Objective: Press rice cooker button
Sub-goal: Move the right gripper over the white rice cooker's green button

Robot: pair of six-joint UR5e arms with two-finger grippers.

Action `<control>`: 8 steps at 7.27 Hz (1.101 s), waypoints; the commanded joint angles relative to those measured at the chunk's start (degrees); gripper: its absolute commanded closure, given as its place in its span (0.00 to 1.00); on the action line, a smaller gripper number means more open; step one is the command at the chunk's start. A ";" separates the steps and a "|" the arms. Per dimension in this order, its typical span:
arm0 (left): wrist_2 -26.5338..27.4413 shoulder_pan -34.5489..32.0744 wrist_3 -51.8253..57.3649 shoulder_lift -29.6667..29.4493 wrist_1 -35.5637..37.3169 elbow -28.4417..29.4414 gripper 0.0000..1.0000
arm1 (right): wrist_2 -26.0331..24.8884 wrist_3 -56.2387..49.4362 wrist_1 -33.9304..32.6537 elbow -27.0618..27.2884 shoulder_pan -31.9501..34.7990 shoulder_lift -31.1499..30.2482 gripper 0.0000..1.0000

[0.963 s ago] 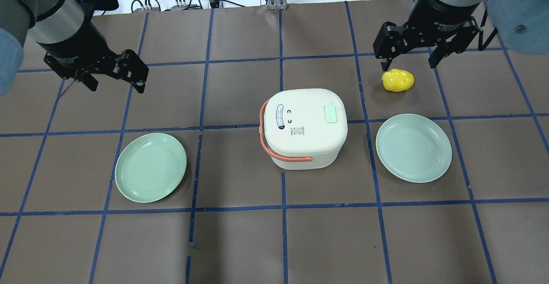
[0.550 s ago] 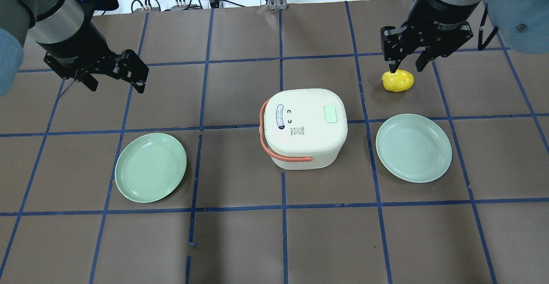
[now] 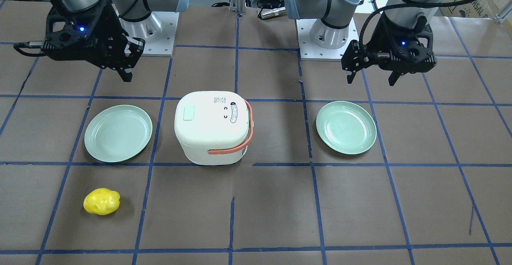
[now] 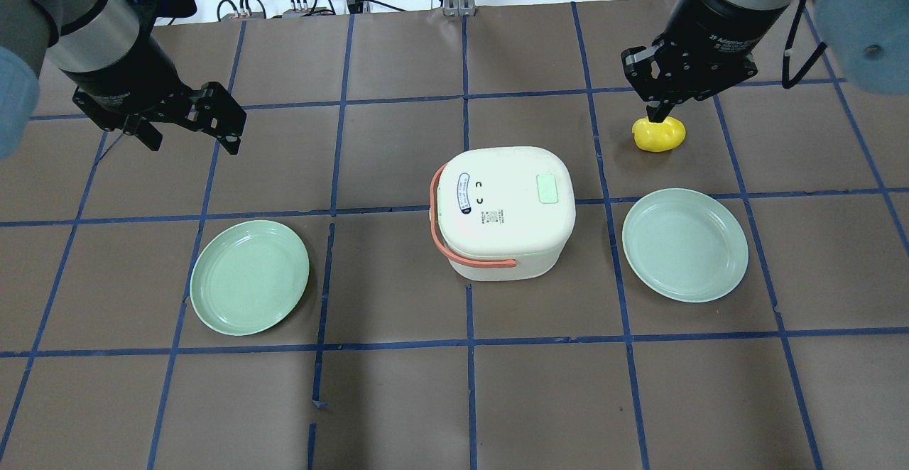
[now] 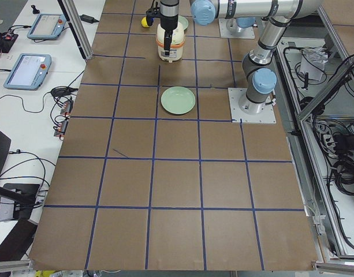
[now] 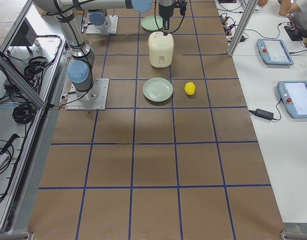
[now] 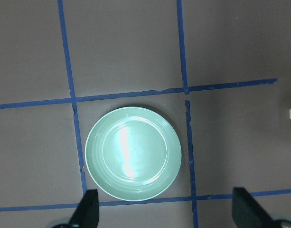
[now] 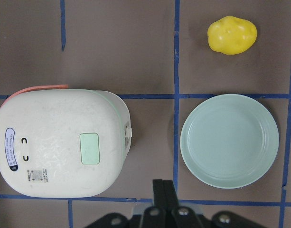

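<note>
The white rice cooker (image 4: 501, 211) with an orange handle stands mid-table, lid shut. Its pale green button (image 4: 547, 189) is on the lid's right side. Cooker (image 3: 212, 127) and button (image 3: 188, 113) also show in the front view, and cooker (image 8: 60, 142) and button (image 8: 89, 148) in the right wrist view. My right gripper (image 4: 659, 111) is shut and empty. It hangs high above the table, to the right of the cooker; its fingers (image 8: 163, 190) are pressed together. My left gripper (image 4: 192, 142) is open and empty, high over the table's left side.
A green plate (image 4: 249, 277) lies left of the cooker and another green plate (image 4: 684, 244) lies right of it. A yellow lumpy toy (image 4: 659, 134) lies beyond the right plate. The table has brown paper and a blue tape grid.
My right gripper has gone from wide open to shut and has shifted slightly left. The left arm, cooker, plates and yellow toy have not moved.
</note>
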 commanded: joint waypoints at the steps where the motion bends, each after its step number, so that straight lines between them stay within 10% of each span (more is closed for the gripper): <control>1: 0.00 0.00 0.00 0.00 0.00 0.00 0.00 | 0.12 3.41 -0.36 1.04 3.09 0.55 0.98; 8: -0.09 0.00 0.00 0.00 0.00 0.00 0.00 | -3.13 11.43 -9.67 5.70 10.92 6.88 0.97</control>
